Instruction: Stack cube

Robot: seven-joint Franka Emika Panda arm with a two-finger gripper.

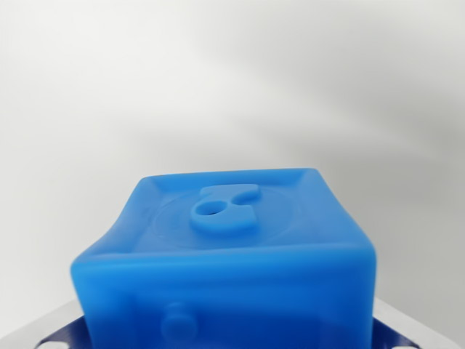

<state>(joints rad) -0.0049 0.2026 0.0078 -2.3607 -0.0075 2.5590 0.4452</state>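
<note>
- Wrist view only. A blue cube (232, 262) fills the lower middle of the picture, very close to the lens and slightly soft in focus.
- Cube surface: glossy, rubbery-looking, edges rounded and a little bowed. The upper face has a raised rim around a shallow recess, with a raised shape in the middle of it (looks like a moulded figure with one small hole; I cannot read it for certain).
- The face nearest the camera carries a small raised knob low down, just left of centre, just above the bottom edge of the picture.
- At both bottom corners a pale grey metallic part (418, 327) shows beside the cube, with dark blue patches and small pale dots on it at the wrist view's left. Cannot tell what it belongs to, nor whether it touches the cube.
- Claw: no fingers or pads are identifiable in this view, so I cannot tell whether it is released, clenched or grasping the cube.
- Surroundings: everything above and beside the cube is a plain white-grey blur with soft shading toward the upper right. No second cube or other object can be made out there.
- Obstruction: the cube itself blocks the whole lower view; what lies under it is hidden.
</note>
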